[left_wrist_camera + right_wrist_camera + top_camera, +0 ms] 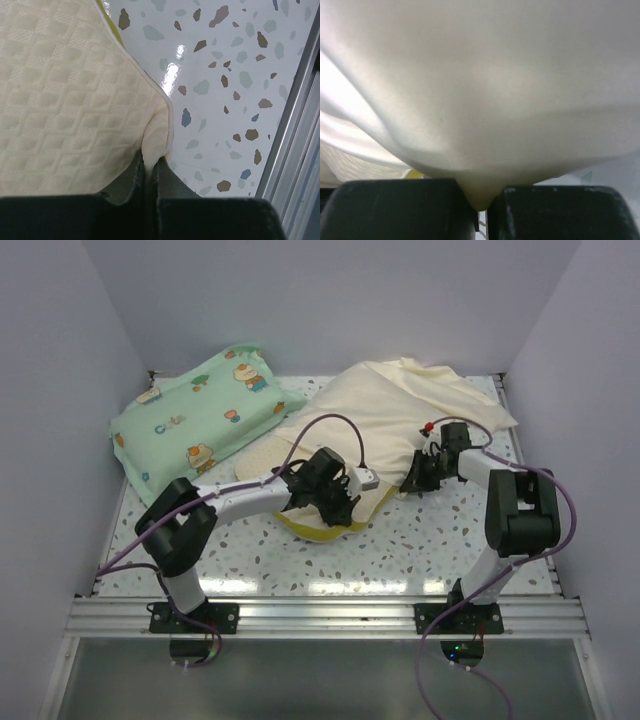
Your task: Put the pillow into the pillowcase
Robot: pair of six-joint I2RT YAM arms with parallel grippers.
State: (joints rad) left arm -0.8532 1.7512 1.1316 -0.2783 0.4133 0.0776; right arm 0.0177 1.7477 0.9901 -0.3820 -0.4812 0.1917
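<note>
Quilted pillow (pixel 65 100) corner pinched in left gripper (pixel 149 161); smooth, thin pillowcase (pixel 485 90) fold clamped in right gripper (pixel 481 202)

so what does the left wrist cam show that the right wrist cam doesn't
Only the left wrist view: a clear look at the quilted pillow, its corner pinched in the left gripper, plus a wide stretch of speckled table and a metal rail at the right.

Only the right wrist view: the smooth pillowcase filling nearly the whole frame, a fold of it pinched in the right gripper.

Shared: each view shows its own gripper shut on cream fabric at the bottom of the frame, and a sliver of yellow.
</note>
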